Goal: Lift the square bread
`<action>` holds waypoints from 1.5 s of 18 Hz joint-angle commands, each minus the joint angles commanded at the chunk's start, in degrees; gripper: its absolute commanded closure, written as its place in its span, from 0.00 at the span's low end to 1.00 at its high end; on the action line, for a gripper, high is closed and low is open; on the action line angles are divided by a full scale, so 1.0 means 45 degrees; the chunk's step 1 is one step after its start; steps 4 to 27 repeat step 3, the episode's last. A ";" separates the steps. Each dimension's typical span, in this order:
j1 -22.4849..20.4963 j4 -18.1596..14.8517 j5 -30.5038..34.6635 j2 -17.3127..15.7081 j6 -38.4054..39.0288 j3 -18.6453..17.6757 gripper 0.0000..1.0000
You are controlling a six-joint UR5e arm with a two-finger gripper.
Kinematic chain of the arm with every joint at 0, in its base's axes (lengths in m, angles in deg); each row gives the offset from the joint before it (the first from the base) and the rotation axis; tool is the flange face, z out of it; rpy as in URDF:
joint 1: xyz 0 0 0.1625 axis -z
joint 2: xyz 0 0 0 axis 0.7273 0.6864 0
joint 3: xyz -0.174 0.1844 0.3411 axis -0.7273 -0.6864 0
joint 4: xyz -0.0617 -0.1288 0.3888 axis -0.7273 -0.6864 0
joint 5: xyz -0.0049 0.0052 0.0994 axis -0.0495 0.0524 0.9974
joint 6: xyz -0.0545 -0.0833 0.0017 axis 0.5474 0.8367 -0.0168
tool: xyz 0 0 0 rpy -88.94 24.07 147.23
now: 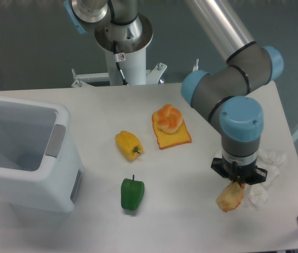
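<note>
The square bread [230, 197], a pale tan slab with browned edges, hangs tilted under my gripper [237, 183] near the table's front right. The gripper points straight down and is shut on the bread's upper end; its fingers are mostly hidden by the wrist above. The bread seems lifted well off the tabletop.
Crumpled white paper [265, 174] lies right of the gripper. A flat orange toast slice [172, 137] with a round bun [169, 118] on it sits mid-table. A yellow pepper [128, 144] and a green pepper [132, 193] lie left of centre. A white bin [25, 153] stands at the left edge.
</note>
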 joint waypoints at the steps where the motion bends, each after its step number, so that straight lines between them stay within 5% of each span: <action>1: -0.0020 0.0000 0.0000 0.0000 -0.0019 0.0000 1.00; 27: -0.0039 0.0019 -0.0058 0.0000 -0.0078 0.0000 1.00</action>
